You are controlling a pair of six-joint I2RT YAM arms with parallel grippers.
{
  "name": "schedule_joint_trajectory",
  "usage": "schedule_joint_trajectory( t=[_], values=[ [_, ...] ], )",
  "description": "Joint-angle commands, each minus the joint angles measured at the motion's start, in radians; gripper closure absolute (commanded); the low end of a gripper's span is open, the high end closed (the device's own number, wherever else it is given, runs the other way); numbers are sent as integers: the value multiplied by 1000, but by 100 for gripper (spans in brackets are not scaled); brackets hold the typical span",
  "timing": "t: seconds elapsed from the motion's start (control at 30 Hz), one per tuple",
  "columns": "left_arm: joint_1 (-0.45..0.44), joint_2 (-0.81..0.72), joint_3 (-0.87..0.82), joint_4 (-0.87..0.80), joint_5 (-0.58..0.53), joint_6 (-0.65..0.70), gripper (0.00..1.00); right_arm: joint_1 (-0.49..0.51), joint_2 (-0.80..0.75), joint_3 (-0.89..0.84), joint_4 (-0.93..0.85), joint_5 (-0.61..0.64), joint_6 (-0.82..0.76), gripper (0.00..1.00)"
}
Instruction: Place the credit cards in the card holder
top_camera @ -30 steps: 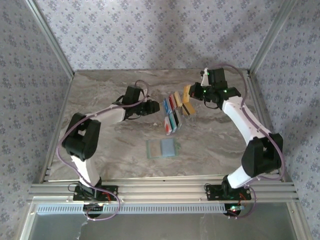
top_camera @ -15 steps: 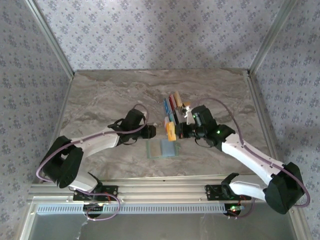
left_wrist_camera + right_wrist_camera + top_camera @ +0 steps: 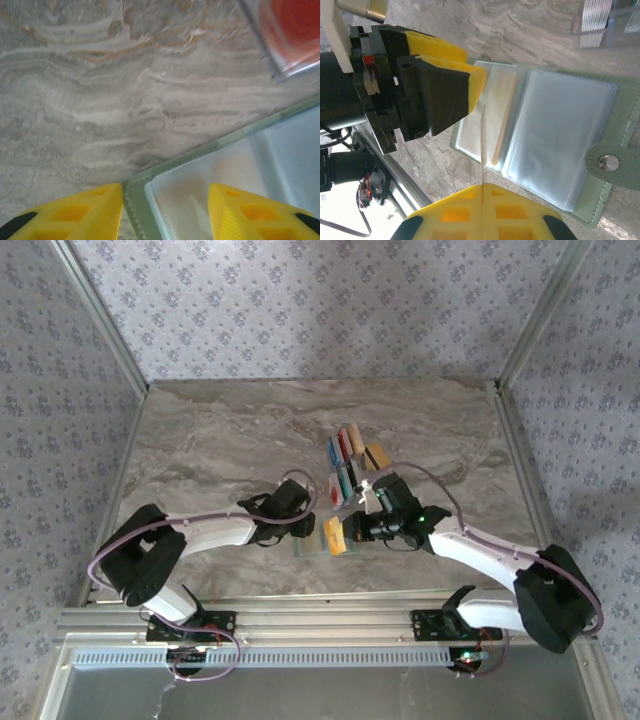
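Note:
The card holder [image 3: 312,544] lies open near the table's front, a sage-green sleeve [image 3: 560,135] with clear pockets and a snap button. My right gripper [image 3: 350,530] is shut on a tan credit card [image 3: 334,535]. In the right wrist view the card [image 3: 482,145] shows edge-on, its tip just above the holder's left pocket, beyond the gripper [image 3: 482,186]. My left gripper [image 3: 304,527] is open. Its yellow fingers [image 3: 95,210] straddle the holder's green corner [image 3: 134,200], one over the table and one over a clear pocket. Several more credit cards [image 3: 345,455] stand behind.
The remaining cards sit in a clear stand [image 3: 600,20] just beyond the holder; a red one [image 3: 295,25] is close to my left gripper. The two grippers nearly meet over the holder's left edge, with the left one [image 3: 445,75] directly facing the held card. Aluminium rails [image 3: 320,620] border the front.
My right gripper has carried the tan card from the stand down to the holder. My left gripper has come forward to the holder's left corner and opened wider.

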Motion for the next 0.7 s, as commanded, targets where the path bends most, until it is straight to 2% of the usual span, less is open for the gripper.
schedule_joint_trajectory(
  t=[0.0,0.67],
  values=[
    [-22,-5,-26,10,-48,-20,52,4,20,-15,58,-27,30,100],
    [-47,-14,-52,23,-72,-36,59,-61,160,-28,178,-144,101,100]
  ],
)
